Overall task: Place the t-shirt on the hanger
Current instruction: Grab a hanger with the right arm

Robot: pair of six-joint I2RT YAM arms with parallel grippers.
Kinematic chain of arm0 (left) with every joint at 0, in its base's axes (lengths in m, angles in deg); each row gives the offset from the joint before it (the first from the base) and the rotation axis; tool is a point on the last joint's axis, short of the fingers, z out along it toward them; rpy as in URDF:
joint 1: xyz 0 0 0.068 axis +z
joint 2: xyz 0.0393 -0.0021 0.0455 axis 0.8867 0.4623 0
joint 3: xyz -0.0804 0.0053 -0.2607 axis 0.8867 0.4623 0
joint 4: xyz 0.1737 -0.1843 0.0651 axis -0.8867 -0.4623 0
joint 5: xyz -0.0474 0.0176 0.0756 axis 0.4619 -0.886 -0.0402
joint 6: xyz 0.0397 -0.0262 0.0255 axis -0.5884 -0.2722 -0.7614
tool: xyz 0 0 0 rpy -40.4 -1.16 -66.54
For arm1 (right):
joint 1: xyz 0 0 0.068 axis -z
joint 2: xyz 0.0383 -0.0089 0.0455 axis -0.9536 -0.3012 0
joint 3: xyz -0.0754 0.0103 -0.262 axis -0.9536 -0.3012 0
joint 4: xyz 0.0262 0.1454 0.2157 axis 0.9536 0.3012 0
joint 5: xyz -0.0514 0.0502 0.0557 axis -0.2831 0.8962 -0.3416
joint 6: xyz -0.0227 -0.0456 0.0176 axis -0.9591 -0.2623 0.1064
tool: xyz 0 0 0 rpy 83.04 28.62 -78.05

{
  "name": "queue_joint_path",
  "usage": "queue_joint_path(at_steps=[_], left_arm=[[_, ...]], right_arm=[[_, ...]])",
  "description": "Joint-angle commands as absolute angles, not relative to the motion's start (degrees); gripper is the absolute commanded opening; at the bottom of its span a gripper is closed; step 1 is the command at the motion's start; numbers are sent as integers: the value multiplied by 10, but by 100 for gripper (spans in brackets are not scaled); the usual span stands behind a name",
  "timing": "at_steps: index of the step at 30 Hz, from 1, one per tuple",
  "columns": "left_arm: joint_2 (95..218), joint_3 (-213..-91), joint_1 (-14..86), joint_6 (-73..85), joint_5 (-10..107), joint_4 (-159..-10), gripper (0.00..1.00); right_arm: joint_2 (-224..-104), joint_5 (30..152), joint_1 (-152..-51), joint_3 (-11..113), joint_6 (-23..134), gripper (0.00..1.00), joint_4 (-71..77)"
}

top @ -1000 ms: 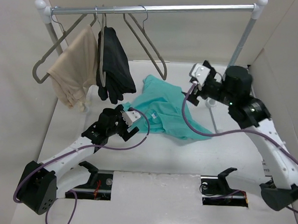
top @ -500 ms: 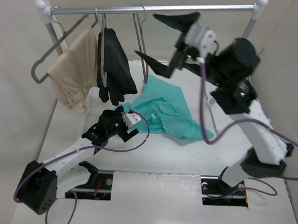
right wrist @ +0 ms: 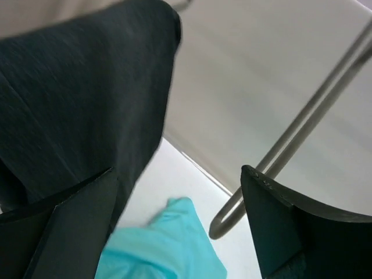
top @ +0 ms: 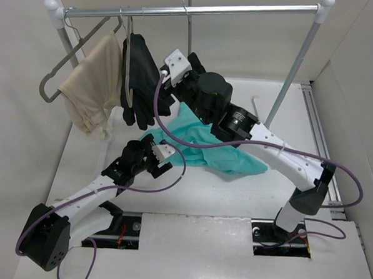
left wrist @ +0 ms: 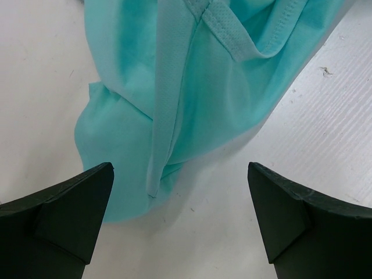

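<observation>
The coming move turns on where the thin grey-taupe triangular hanger with its silver metal hook lies from the right gripper. In the right wrist view the hanger's rounded lower corner sits in the gap between the two fingers, close to the inner side of the right finger. Its long arm slants up and away past that finger's tip. Whether the corner is level with the fingertips or further beyond them I cannot tell. The right gripper's jaws stand wide apart and hold nothing, and the hanging black cloth garment crowds its left finger. From above, the hanger hangs edge-on from the silver metal rail, just behind that gripper, so the right arm is plainly the nearer one to it. The teal short-sleeved cloth t-shirt lies crumpled on the white table, beneath the right arm's forearm and directly ahead of the left gripper. The left gripper's jaws are also spread wide and empty, with a folded hem of the t-shirt running lengthwise up the gap between its fingers. I judge that a grip on the hanger needs the right gripper shifted toward its right-finger side, so that the hanger's arm, not the black garment, comes between the pads.
</observation>
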State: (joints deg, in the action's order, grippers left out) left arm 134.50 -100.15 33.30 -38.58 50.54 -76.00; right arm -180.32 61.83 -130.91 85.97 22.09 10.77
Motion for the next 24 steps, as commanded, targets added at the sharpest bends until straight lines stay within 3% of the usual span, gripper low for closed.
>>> queue_joint_path(at_steps=[1,10,14,19,24], left_arm=[[1333,-995,330,-389,502,-735,99],[1333,-995,330,-384,502,-730,99],[1333,-995,330,-384,502,-730,99],[1333,-989,330,-384,502,-730,99],[1333,-989,330,-384,502,-730,99]], right_arm=[[-1739,514,-1317,830,220,90,26],[-1700,484,-1317,804,169,86,14],[-1677,537,-1311,791,151,85,7],[-1654,697,-1270,786,139,82,12],[-1660,829,-1193,884,139,76,124]])
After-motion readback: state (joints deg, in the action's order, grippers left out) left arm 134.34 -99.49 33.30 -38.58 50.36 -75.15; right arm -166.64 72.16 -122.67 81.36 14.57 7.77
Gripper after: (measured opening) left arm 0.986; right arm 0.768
